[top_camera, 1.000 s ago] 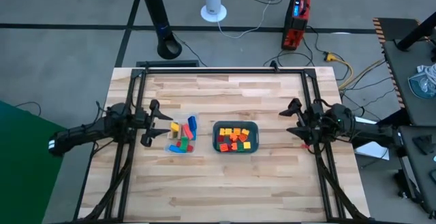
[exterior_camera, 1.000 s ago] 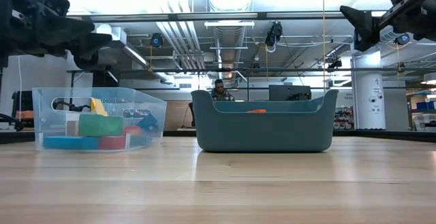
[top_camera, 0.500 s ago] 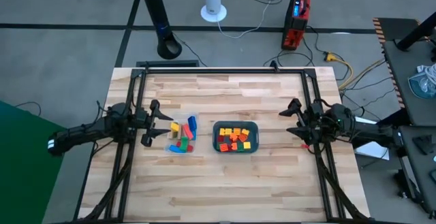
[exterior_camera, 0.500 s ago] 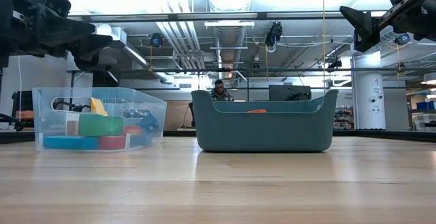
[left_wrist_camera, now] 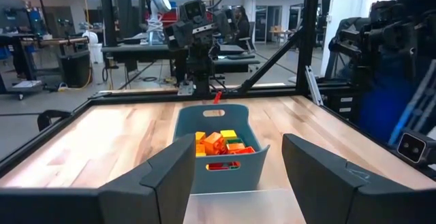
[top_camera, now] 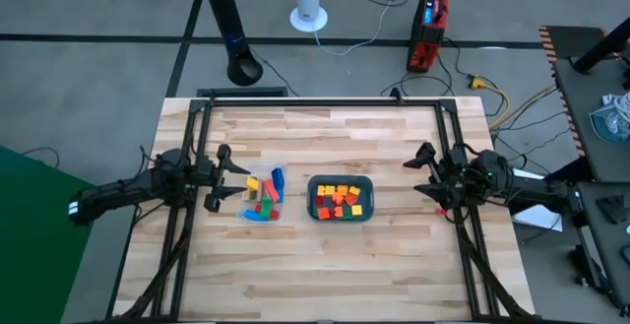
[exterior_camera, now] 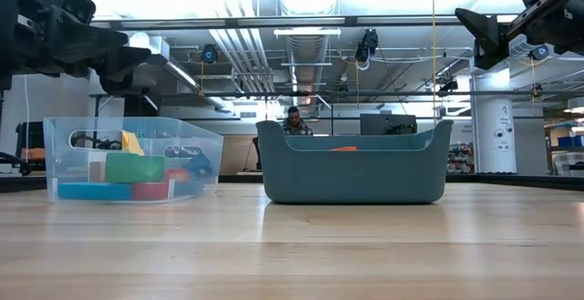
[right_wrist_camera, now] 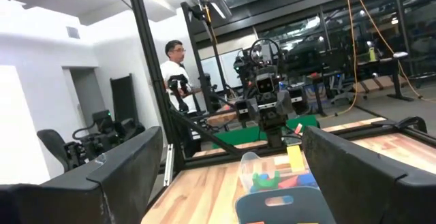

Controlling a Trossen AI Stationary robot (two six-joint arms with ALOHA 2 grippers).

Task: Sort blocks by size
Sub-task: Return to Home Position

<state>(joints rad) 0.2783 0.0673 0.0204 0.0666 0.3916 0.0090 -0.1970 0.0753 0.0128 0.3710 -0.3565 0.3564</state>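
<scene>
Left end effector (top_camera: pixel 222 176), frame left, and right end effector (top_camera: pixel 421 171), frame right: both spread wide, empty. Blocks (top_camera: pixel 341 202) fill tray (exterior_camera: pixel 356 168) and container (exterior_camera: pixel 82 131), centre tabletop.

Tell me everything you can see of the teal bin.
The teal bin is an opaque, plastic-looking rounded rectangle with flared walls and raised ends, each with a slot handle. It stands upright on the wooden table, beside the clear container but apart from it, holding red, orange and yellow blocks. The left gripper and right gripper hang open to either side, clear of it.
</scene>
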